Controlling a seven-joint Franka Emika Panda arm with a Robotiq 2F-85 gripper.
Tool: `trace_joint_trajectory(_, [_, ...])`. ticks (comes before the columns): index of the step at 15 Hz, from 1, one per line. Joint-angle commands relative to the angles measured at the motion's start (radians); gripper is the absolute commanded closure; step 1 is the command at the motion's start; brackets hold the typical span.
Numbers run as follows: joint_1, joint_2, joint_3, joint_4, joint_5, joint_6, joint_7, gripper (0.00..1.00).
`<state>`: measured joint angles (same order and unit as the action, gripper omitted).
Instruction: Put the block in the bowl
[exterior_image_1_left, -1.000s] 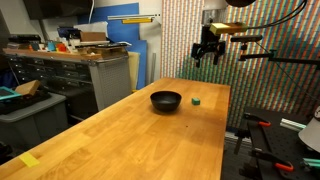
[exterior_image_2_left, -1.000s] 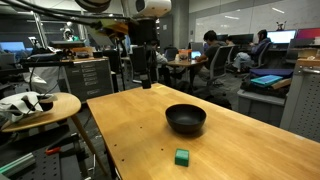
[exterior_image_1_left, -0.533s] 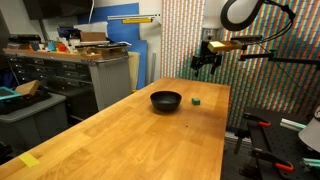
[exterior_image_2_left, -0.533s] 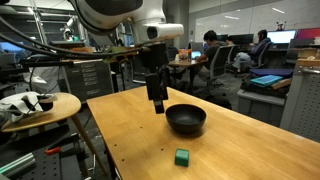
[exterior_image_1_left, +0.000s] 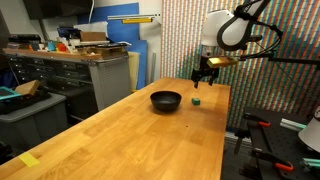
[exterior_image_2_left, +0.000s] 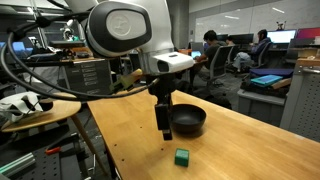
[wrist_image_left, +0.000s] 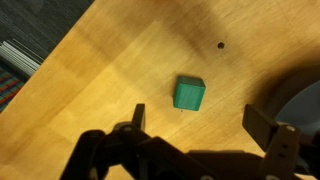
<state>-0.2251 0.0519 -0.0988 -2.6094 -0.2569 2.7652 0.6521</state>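
Observation:
A tiny green block (exterior_image_1_left: 196, 100) lies on the wooden table beside a shallow black bowl (exterior_image_1_left: 166, 100). Both show in both exterior views, the block (exterior_image_2_left: 182, 157) near the table edge and the bowl (exterior_image_2_left: 190, 121) behind it. My gripper (exterior_image_1_left: 203, 77) hangs above the block, open and empty. In an exterior view it (exterior_image_2_left: 165, 130) is just left of the bowl, above and behind the block. In the wrist view the block (wrist_image_left: 188, 93) lies between and ahead of the open fingers (wrist_image_left: 200, 122), and the bowl's edge (wrist_image_left: 305, 105) shows at the right.
The wooden table (exterior_image_1_left: 150, 135) has its edge close to the block (exterior_image_2_left: 130, 160). A small dark spot (wrist_image_left: 219, 45) marks the wood beyond the block. Cabinets (exterior_image_1_left: 90, 75) and a round side table (exterior_image_2_left: 40, 110) stand off the table.
The gripper has come down and moved toward the block over the last second, from high behind the bowl to lower but still well above the table beside it. Block and bowl have not moved.

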Motion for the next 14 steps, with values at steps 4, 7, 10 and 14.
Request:
trace_joint_trajectory(4, [0.052, 0.119, -0.069, 0.031, 0.056, 0.125, -0.094, 0.00])
trace_joint_trajectory(7, [0.064, 0.167, -0.071, 0.042, 0.137, 0.166, -0.153, 0.00])
trace_joint_trajectory(10, [0.069, 0.213, -0.061, 0.058, 0.241, 0.189, -0.219, 0.00])
trace_joint_trajectory(14, [0.071, 0.273, -0.063, 0.089, 0.322, 0.215, -0.268, 0.00])
